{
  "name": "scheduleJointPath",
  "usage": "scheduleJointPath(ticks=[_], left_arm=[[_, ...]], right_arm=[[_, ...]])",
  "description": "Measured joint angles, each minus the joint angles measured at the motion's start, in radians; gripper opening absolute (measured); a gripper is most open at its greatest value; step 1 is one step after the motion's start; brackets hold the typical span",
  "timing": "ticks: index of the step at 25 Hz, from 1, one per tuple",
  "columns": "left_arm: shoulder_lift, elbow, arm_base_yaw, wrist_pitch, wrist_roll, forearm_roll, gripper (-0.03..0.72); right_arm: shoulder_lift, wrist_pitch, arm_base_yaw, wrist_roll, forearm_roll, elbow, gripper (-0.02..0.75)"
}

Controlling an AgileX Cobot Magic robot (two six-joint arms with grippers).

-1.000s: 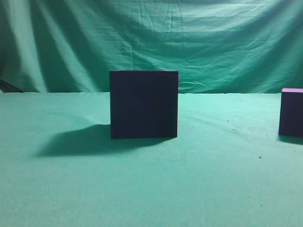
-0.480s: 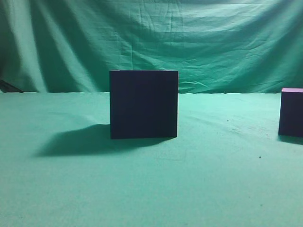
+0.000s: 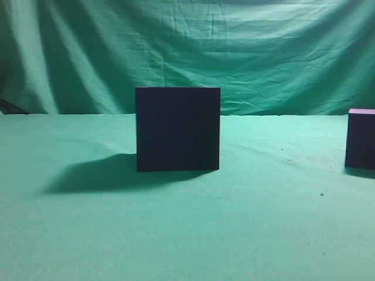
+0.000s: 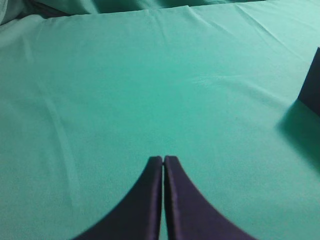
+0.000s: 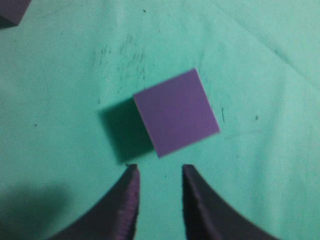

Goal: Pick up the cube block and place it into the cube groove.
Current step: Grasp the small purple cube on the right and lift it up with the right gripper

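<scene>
The cube block, small and dark purple with a pink-purple top, stands at the right edge of the exterior view. In the right wrist view its top face lies just ahead of my right gripper, which is open, empty and above the cloth. The cube groove, a large dark box, stands mid-table. Its edge shows at the right of the left wrist view. My left gripper is shut and empty over bare cloth. Neither gripper shows in the exterior view.
A green cloth covers the table and hangs as a backdrop. A corner of another purple thing shows at the top left of the right wrist view. The box casts a shadow to its left.
</scene>
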Motion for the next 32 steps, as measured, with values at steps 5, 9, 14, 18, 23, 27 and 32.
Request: scheduleJointPath(ticks=[5, 9, 14, 18, 23, 27, 32], left_arm=[[0.000, 0.000, 0.000, 0.000, 0.000, 0.000, 0.000], [0.000, 0.000, 0.000, 0.000, 0.000, 0.000, 0.000], [0.000, 0.000, 0.000, 0.000, 0.000, 0.000, 0.000], [0.000, 0.000, 0.000, 0.000, 0.000, 0.000, 0.000], [0.000, 0.000, 0.000, 0.000, 0.000, 0.000, 0.000], [0.000, 0.000, 0.000, 0.000, 0.000, 0.000, 0.000], [0.000, 0.000, 0.000, 0.000, 0.000, 0.000, 0.000]], right_arm=[[0.149, 0.016, 0.046, -0.051, -0.015, -0.109, 0.367], [0.248, 0.016, 0.047, -0.062, -0.045, -0.151, 0.624], [0.339, 0.008, 0.047, -0.064, -0.068, -0.155, 0.645], [0.387, -0.020, 0.047, -0.064, -0.071, -0.157, 0.645], [0.430, -0.040, 0.047, -0.066, -0.071, -0.158, 0.645], [0.449, -0.051, 0.047, -0.066, -0.071, -0.158, 0.538], [0.450, -0.049, 0.047, -0.066, -0.072, -0.160, 0.452]])
